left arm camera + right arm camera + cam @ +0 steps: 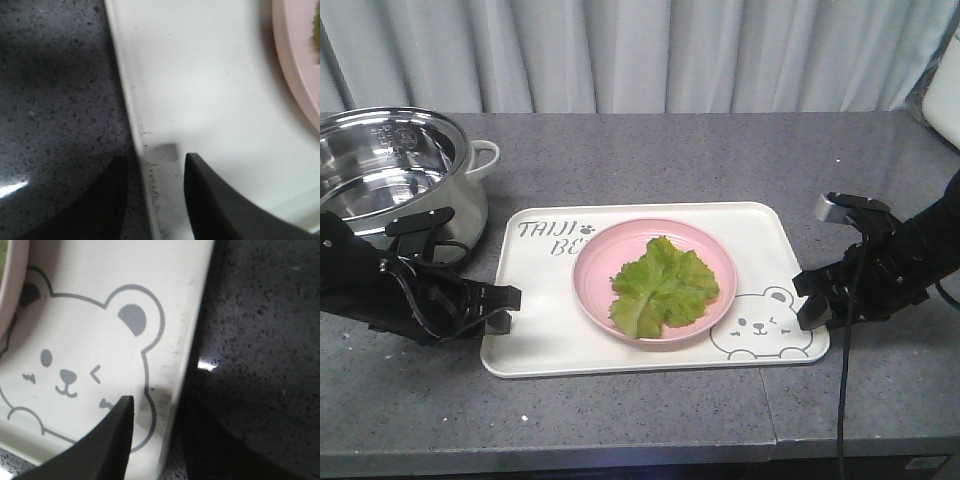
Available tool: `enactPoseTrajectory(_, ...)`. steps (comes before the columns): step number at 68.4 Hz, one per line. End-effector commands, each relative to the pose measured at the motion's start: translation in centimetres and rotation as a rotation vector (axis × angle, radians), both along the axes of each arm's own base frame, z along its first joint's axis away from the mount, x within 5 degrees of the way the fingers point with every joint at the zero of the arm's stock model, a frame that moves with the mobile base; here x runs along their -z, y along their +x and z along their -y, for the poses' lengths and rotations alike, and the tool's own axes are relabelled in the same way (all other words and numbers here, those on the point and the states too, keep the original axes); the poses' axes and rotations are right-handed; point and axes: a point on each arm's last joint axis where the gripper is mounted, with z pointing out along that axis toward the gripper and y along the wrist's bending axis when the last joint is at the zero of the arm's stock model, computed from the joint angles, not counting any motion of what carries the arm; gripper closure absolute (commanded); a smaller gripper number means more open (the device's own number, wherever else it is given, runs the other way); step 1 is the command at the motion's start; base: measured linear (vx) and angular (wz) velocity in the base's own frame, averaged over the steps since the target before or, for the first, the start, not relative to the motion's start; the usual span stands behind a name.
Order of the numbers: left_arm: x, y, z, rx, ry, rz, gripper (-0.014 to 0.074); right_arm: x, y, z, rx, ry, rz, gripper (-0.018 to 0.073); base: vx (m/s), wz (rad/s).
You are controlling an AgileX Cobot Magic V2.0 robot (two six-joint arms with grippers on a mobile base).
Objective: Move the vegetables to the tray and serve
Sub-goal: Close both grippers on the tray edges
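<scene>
I am looking across the grey counter (650, 160). The tray (535, 345) is sitting at its middle, with the steel pot (380, 170) standing off the tray's 10 o'clock corner. The pink plate (595, 270) is resting at the tray's centre, and the vegetables (663, 285), one ruffled lettuce leaf, are lying on that plate. So I am judging the transfer done and the serve not yet begun.

The left gripper (505, 310) is straddling the tray's rim at 8 o'clock. The right gripper (808, 298) is doing likewise at 4 o'clock, beside the bear drawing (760, 325). In both wrist views the jaws are standing part-way apart, one finger inside the rim and one outside over the counter, pinching nothing yet.

I am worrying that the rim looks thin and slick, so a shallow bite could slip off on the lift. If one arm rises ahead of the other, the tray tilts and the plate slides to the low side, leaf and all.
</scene>
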Motion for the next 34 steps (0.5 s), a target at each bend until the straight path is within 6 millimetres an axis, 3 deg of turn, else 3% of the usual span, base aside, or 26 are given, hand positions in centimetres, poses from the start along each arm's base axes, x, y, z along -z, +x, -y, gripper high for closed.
enactPoseTrajectory(1, -0.91, -0.08, 0.23, 0.006, -0.021, 0.003, 0.0323, -1.19, 0.19, -0.09, -0.001, 0.015, 0.027, 0.0321, 0.00, 0.00)
enactPoseTrajectory(17, -0.87, -0.19, 0.25, 0.013, -0.022, -0.008, 0.0345, -1.04, 0.24, -0.08, -0.003, 0.014, 0.025, 0.0321, 0.00, 0.00)
enactPoseTrajectory(25, -0.88, -0.18, 0.25, 0.012, -0.022, -0.007, 0.0402, -1.04, 0.24, -0.08, -0.003, 0.014, 0.025, 0.0337, 0.00, 0.00)
enactPoseTrajectory(34, -0.88, -0.15, 0.24, 0.011, -0.021, -0.004, 0.0482, -1.04, 0.23, -0.08, -0.004, 0.014, 0.024, 0.0414, 0.00, 0.00)
